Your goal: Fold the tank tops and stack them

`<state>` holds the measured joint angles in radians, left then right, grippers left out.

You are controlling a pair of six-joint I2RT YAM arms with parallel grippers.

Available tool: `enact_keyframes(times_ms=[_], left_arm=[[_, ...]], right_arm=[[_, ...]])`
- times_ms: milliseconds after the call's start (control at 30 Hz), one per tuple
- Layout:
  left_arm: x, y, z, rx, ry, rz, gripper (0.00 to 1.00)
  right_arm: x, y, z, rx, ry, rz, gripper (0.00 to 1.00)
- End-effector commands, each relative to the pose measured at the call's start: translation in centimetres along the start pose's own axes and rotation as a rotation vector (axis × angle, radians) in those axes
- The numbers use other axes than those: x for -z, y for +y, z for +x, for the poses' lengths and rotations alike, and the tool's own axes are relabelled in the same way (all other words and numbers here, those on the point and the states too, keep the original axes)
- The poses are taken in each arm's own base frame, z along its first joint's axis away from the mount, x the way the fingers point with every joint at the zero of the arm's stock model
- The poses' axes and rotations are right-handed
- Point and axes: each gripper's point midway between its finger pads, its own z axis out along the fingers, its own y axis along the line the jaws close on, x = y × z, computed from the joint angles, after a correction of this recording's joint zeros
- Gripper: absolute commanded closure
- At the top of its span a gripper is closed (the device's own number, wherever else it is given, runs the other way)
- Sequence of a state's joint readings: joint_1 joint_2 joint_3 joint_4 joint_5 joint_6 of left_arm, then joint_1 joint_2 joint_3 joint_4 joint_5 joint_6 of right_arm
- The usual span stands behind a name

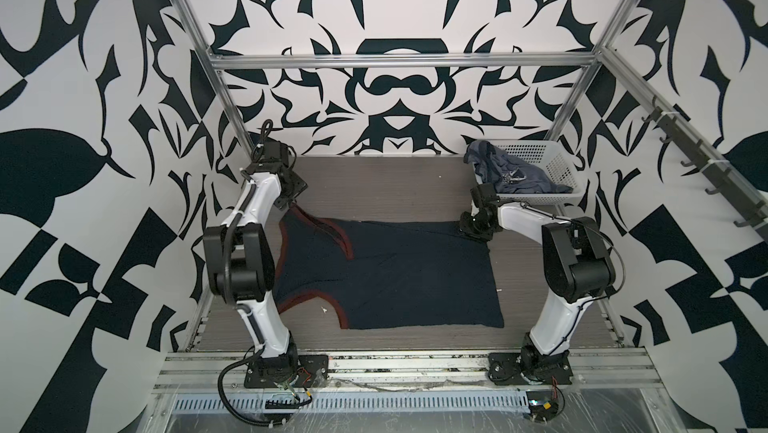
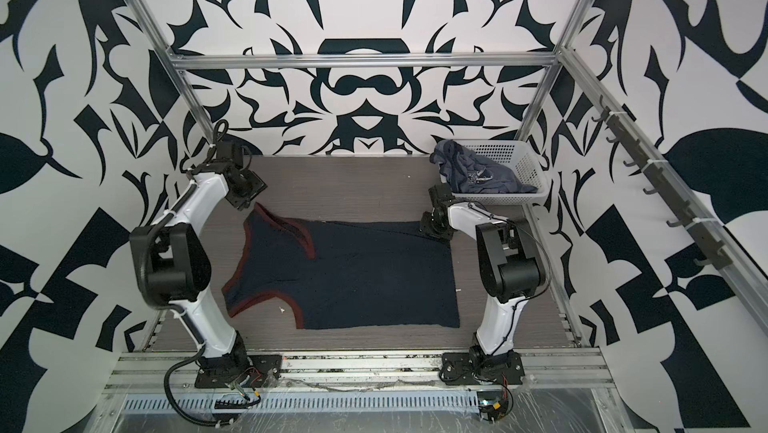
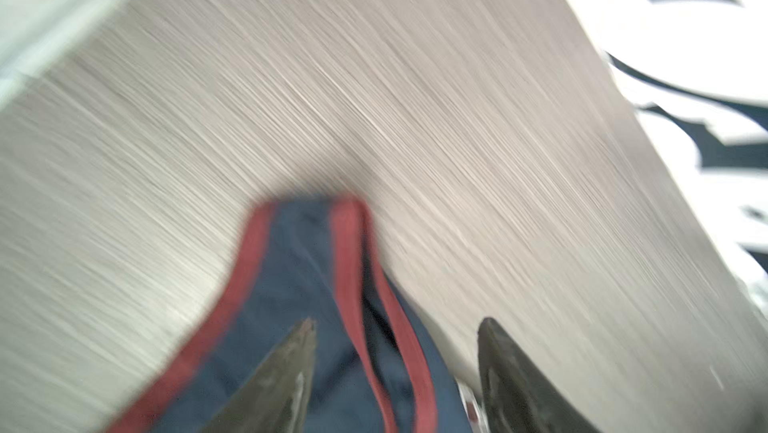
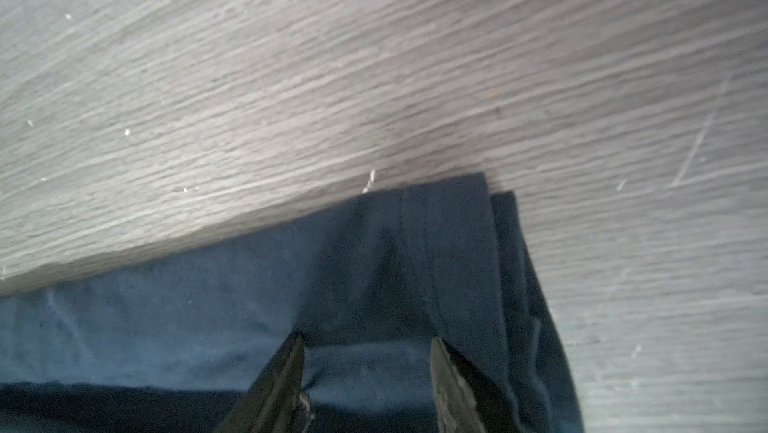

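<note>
Hardly begun, I judge: the navy tank top (image 1: 395,268) lies unfolded mid-frame, my left claw (image 3: 395,323) wide over its red-trimmed strap, my right claw (image 4: 365,339) half-spread over its hem corner, and the slate-blue tank top (image 1: 505,175) sits crumpled in the white basket (image 1: 552,160), upper right.

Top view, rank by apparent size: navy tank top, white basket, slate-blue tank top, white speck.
1. navy tank top, spread flat.
2-3. white basket and slate-blue tank top: too close to rank; the top is bunched inside, draped over the rim.
4. white speck.
</note>
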<state>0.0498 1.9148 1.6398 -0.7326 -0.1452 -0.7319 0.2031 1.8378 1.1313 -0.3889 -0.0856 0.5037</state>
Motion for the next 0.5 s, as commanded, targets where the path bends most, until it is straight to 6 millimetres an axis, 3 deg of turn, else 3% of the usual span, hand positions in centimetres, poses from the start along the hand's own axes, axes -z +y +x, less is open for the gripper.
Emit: enact_keyframes(times_ms=[0, 267, 467], left_arm=[[-2.1, 3.2, 1.5, -0.03, 0.106, -0.203, 0.33], [-6.1, 2.5, 1.2, -0.039, 0.147, -0.237, 0.4], [-6.7, 2.4, 1.5, -0.043, 0.157, -0.229, 0.54]], right_arm=[[0.3, -0.8, 1.3, 0.004, 0.032, 0.023, 0.46], [-0.1, -0.6, 1.5, 0.0, 0.039, 0.005, 0.46], [-0.2, -0.5, 1.6, 0.0, 0.044, 0.001, 0.46]])
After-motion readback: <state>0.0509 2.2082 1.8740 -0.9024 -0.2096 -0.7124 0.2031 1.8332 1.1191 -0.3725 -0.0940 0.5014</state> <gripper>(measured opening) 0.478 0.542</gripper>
